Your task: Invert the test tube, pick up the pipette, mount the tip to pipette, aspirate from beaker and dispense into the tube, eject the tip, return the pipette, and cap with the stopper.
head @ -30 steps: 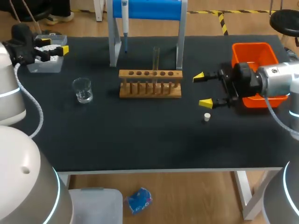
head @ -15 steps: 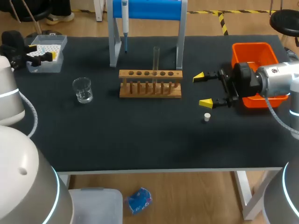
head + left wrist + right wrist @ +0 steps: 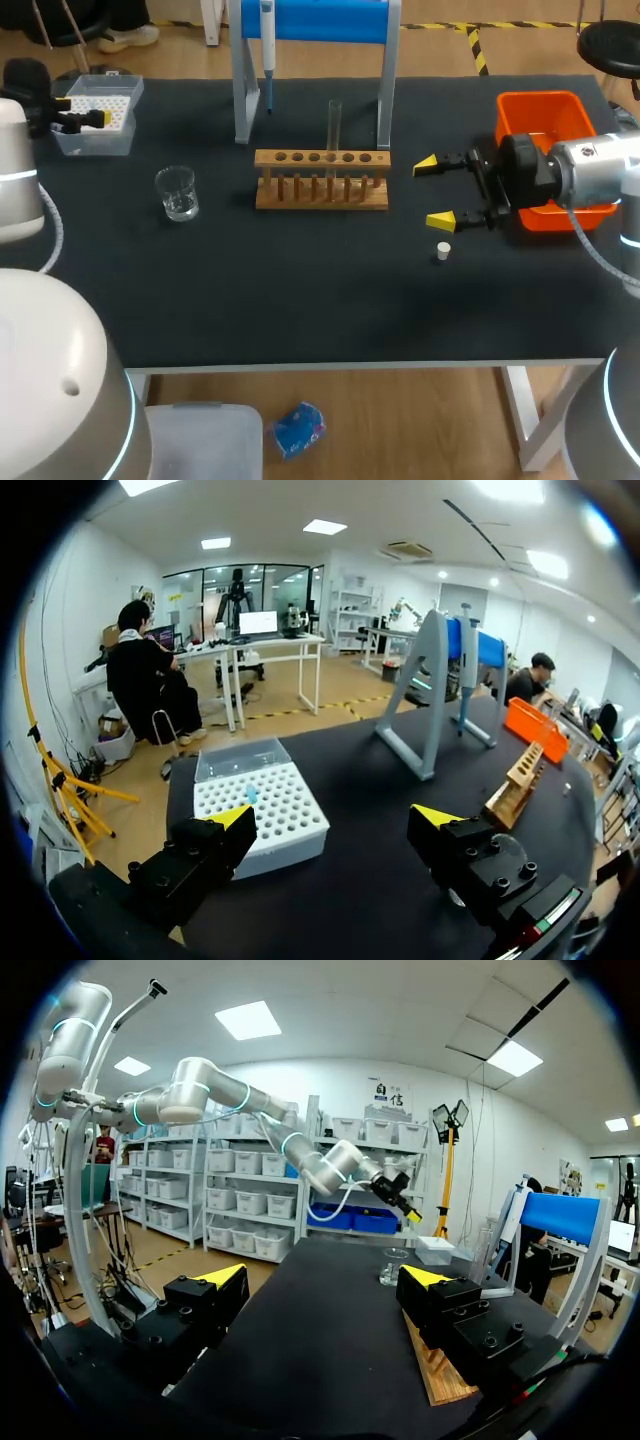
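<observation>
A clear test tube (image 3: 334, 124) stands upright in the wooden rack (image 3: 321, 181) at mid-table. The pipette (image 3: 267, 48) hangs on the blue stand (image 3: 311, 22) behind the rack. At the far left corner my left gripper (image 3: 80, 111) is open at the left edge of the white tip box (image 3: 100, 120); in the left wrist view the tip box (image 3: 262, 805) lies just ahead of the open gripper (image 3: 335, 818). The glass beaker (image 3: 177, 193) sits left of the rack. My right gripper (image 3: 433, 192) is open, right of the rack, above the small white stopper (image 3: 443, 251).
An orange bin (image 3: 550, 108) stands at the right, behind my right wrist. In the right wrist view the rack (image 3: 440, 1370) lies under the right-hand finger, with the beaker (image 3: 392, 1270) further ahead. Bare black tabletop (image 3: 300, 300) spans the front.
My left gripper has drawn back to the left, off the top of the tip box to its left edge. The right arm has not moved.
</observation>
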Controlling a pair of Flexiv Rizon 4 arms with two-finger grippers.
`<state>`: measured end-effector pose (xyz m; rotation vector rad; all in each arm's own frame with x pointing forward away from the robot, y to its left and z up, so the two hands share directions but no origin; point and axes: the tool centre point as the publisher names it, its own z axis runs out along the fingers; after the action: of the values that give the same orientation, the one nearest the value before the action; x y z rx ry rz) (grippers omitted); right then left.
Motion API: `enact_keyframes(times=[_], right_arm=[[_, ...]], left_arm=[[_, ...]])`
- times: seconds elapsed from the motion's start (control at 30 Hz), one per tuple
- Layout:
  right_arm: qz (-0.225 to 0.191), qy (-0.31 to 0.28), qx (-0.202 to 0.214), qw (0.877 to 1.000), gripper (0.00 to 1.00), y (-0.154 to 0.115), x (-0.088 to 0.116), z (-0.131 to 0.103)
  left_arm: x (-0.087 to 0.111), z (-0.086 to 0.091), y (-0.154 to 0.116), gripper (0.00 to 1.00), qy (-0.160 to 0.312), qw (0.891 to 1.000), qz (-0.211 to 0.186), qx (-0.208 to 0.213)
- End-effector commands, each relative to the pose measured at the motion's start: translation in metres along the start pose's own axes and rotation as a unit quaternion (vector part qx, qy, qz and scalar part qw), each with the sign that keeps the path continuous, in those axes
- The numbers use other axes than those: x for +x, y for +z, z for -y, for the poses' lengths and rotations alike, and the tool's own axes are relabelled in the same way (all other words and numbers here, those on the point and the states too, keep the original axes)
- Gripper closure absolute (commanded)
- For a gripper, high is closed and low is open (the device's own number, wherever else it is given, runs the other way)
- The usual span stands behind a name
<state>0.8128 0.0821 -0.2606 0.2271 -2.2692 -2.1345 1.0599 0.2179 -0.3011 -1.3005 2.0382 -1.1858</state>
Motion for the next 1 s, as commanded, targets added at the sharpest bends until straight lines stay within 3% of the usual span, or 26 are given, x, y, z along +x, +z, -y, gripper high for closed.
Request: enact_keyframes(times=[0.03,0.57,0.73,0.87,1.0], right_arm=[[0.000,0.000,0.000,1.000,0.00,0.000,0.000,0.000],[0.000,0.000,0.000,1.000,0.00,0.000,0.000,0.000],[0.000,0.000,0.000,1.000,0.00,0.000,0.000,0.000],[0.000,0.000,0.000,1.000,0.00,0.000,0.000,0.000],[0.000,0.000,0.000,1.000,0.00,0.000,0.000,0.000]], left_arm=[[-0.010,-0.002,0.016,0.00,0.001,1.000,0.004,-0.021],[-0.013,-0.004,0.021,0.00,0.013,0.999,0.017,-0.031],[-0.014,-0.006,0.028,0.00,-0.010,1.000,0.012,-0.022],[-0.018,-0.008,0.036,0.01,0.000,0.999,0.032,-0.026],[-0.027,-0.010,0.044,0.31,0.002,0.999,0.045,-0.028]])
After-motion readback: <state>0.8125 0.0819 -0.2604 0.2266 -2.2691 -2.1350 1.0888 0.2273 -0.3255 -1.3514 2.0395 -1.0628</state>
